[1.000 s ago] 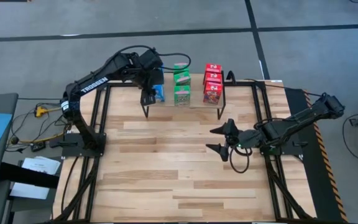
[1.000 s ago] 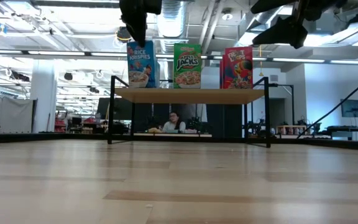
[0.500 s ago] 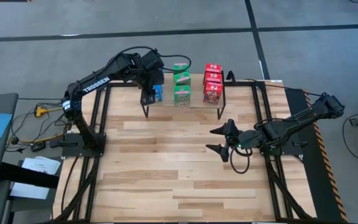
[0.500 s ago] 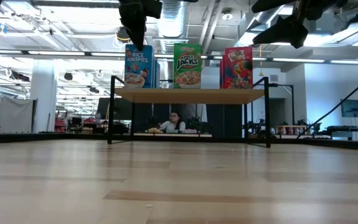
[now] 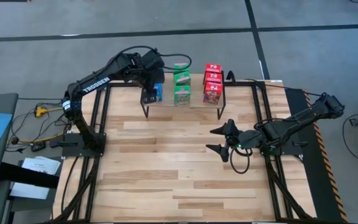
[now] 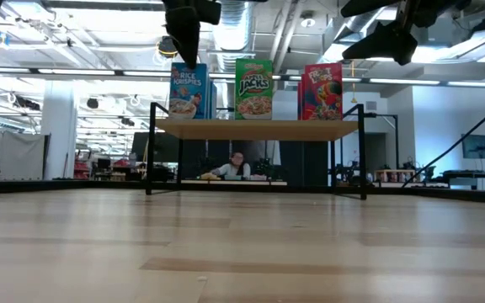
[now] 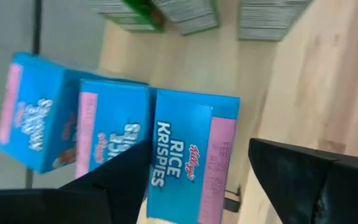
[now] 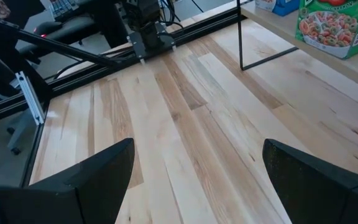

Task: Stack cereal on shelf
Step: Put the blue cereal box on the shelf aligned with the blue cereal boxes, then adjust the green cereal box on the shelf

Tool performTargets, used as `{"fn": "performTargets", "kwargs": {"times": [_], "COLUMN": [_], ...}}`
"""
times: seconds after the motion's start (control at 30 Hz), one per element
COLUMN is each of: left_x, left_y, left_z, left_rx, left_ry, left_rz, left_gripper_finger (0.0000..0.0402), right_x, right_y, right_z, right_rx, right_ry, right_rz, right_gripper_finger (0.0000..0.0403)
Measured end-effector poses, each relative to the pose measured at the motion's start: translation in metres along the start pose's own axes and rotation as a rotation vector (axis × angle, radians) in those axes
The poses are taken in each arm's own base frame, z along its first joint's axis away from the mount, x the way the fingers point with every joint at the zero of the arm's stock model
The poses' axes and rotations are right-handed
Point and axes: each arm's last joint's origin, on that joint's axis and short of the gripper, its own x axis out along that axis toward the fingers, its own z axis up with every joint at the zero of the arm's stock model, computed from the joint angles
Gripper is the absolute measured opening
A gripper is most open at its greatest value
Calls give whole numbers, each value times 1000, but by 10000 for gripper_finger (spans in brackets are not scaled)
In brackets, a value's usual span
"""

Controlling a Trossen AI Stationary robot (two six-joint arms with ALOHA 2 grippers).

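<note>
You have all three rows of cereal on the shelf (image 5: 194,99), blue (image 7: 191,155) left, green (image 5: 181,86) middle, red (image 5: 212,83) right, with the left gripper (image 5: 149,96) released above the nearest blue box and the right gripper (image 5: 222,140) idle, spread wide over the table (image 5: 166,168), so little seems left

On the blue box (image 7: 194,155) right below my left wrist I read "Kellogg's RICE KRISPIES" in white letters; its pink strip carries small print too fine to make out. The blue box beside it (image 7: 107,134) shows "KRISPIES" again (seen sideways). From table height, the front blue box (image 6: 189,91) reads "RICE KRISPIES", the green box (image 6: 253,88) "APPLE JACKS", and the red box (image 6: 322,91) "FROOT LOOPS". White letters along my left arm (image 5: 96,84) spell "TROSSEN".
</note>
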Motion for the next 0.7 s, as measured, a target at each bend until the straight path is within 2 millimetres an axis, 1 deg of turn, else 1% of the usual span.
{"fn": "performTargets", "kwargs": {"times": [0.1, 0.23, 0.7], "left_x": [0, -3, -28], "left_y": [1, 2, -11], "left_z": [0, 1, 9], "left_rx": [-19, -17, 29], "left_ry": [5, -6, -81], "left_rz": [40, 35, 19], "left_gripper_finger": [262, 262, 262], "right_x": [0, 0, 0], "right_y": [0, 0, 0], "right_z": [0, 0, 0], "right_rx": [0, 0, 1], "right_ry": [0, 0, -1], "right_rz": [0, 0, 0], "right_gripper_finger": [379, 379, 379]}}
